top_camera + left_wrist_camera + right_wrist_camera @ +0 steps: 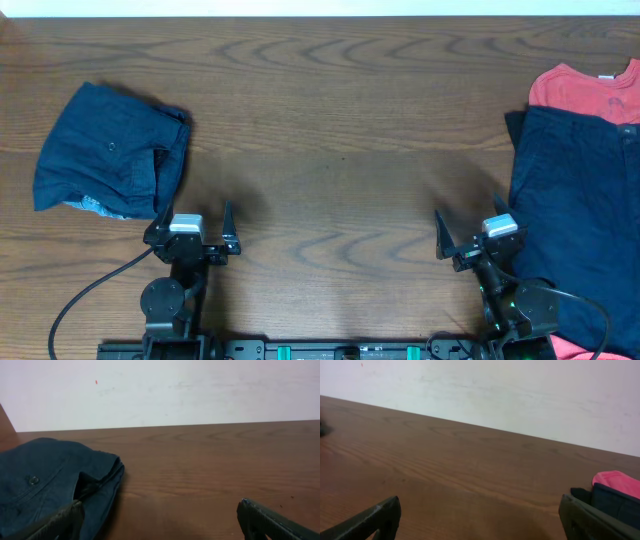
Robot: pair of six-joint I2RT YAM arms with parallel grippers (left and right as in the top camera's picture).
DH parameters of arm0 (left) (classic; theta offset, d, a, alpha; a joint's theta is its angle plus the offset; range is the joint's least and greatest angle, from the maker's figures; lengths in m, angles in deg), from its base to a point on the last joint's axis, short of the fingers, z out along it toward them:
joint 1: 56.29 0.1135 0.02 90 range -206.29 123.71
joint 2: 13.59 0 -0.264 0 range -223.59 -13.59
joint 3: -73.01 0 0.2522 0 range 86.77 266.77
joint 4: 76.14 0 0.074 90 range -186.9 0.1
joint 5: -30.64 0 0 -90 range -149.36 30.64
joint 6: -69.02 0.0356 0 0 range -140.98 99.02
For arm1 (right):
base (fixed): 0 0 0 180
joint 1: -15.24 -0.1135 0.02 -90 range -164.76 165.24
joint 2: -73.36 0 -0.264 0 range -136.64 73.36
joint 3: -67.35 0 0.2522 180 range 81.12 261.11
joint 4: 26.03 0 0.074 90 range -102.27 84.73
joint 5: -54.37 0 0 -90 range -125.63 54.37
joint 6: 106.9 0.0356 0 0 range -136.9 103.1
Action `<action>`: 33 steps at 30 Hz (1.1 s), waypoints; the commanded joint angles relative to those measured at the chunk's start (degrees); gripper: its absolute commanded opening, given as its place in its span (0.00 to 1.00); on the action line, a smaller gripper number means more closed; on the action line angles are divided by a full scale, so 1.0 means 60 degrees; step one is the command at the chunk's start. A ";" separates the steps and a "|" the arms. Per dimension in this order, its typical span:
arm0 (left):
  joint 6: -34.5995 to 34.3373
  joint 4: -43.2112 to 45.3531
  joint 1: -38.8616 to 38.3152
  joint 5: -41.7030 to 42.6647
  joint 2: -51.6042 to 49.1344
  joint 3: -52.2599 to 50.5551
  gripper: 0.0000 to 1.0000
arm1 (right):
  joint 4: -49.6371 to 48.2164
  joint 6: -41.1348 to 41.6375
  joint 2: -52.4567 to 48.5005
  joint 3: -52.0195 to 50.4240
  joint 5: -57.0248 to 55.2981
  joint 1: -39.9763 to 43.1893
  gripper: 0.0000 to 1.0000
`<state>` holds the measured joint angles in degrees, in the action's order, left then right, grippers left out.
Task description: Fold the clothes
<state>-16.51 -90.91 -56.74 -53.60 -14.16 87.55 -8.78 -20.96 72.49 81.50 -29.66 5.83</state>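
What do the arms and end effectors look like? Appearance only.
Both arms are black with a silver-grey wrist block. The left end effector and right end effector each have two black tapered fingers. A black cable loops out from each base.

Even, soft light; slightly blurry wrist views.
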 commanded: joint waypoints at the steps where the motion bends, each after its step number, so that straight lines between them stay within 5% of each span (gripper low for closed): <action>1: -0.0080 -0.0404 -0.0040 0.0138 0.0058 -0.0091 0.98 | 0.0033 -0.0087 0.0011 -0.0011 0.0044 0.0095 0.99; 29: -0.0087 -0.0401 -0.0040 0.0182 0.0058 -0.0091 0.98 | -0.0011 -0.0033 0.0011 -0.0011 0.0382 0.0091 0.99; 33: -0.1526 -0.0408 -0.0040 0.0215 -0.0051 -0.0091 0.98 | -0.0098 0.1064 0.0011 -0.0011 0.1111 0.0095 0.99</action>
<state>-18.57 -90.91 -56.74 -53.58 -14.19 87.55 -9.11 -19.56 72.49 81.50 -27.10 5.83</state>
